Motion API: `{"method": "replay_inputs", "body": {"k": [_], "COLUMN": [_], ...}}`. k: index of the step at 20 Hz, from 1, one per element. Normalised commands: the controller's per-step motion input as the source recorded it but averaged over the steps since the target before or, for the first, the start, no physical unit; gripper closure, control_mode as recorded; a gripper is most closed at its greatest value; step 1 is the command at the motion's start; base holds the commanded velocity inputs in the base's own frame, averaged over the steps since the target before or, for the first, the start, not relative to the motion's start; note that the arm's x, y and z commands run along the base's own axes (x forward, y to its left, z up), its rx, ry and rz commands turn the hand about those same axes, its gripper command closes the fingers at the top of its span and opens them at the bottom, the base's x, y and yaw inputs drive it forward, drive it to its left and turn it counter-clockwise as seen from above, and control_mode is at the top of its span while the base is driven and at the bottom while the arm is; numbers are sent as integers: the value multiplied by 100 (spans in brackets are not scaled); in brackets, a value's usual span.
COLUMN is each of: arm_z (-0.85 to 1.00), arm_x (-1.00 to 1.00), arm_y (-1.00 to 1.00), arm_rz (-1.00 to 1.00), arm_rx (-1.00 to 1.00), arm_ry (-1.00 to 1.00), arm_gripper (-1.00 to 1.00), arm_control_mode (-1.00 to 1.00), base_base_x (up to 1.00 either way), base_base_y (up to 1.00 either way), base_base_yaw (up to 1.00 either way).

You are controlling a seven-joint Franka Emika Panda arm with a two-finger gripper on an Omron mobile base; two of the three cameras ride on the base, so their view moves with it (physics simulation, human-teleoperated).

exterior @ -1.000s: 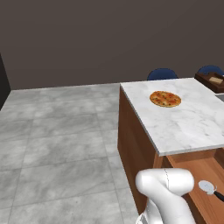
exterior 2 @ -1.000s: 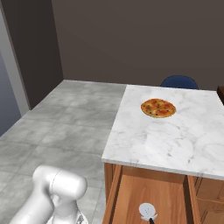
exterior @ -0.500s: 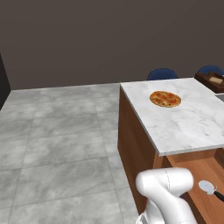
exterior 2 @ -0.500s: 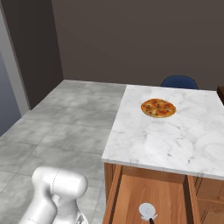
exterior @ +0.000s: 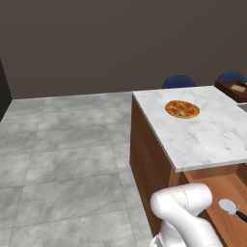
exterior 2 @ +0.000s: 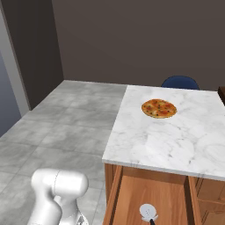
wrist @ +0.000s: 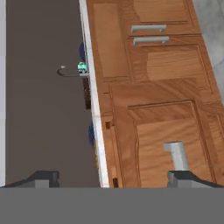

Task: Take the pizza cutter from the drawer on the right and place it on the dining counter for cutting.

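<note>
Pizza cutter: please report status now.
Claw open, empty. Pizza cutter lying in open drawer, not yet grasped. Dining counter carries pizza.

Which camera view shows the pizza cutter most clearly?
The right base view: the pizza cutter lies in the open drawer, wheel fully visible. The left base view catches it near the edge, smaller.

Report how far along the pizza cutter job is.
Done: the drawer stands open. In hand: nothing; the pizza cutter lies inside it, and the fingers are spread, gripping nothing. Left: grasp the cutter and set it on the dining counter, near the pizza.
</note>
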Motion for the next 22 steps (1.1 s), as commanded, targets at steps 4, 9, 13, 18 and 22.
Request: {"method": "replay_inputs", "body": {"k": [4,9,13,18,22], "arm_z": [100,100,83,52,54], "arm_x": [0,0,3,21,42], "arm_y": [15,36,63,73,41], "arm_rz": [0,0,0,0,0], "arm_rx": [0,0,-4,-6,0], "arm_ry": [0,0,0,4,10], "arm_gripper": [-100,-100,-100,-100,-100], "arm_control_mode": [-100,-100,-100,-100,-100], "base_base_x": [0,0,0,0,0], "base_base_y": [0,0,0,0,0], "base_base_yaw": [0,0,0,0,0]}}
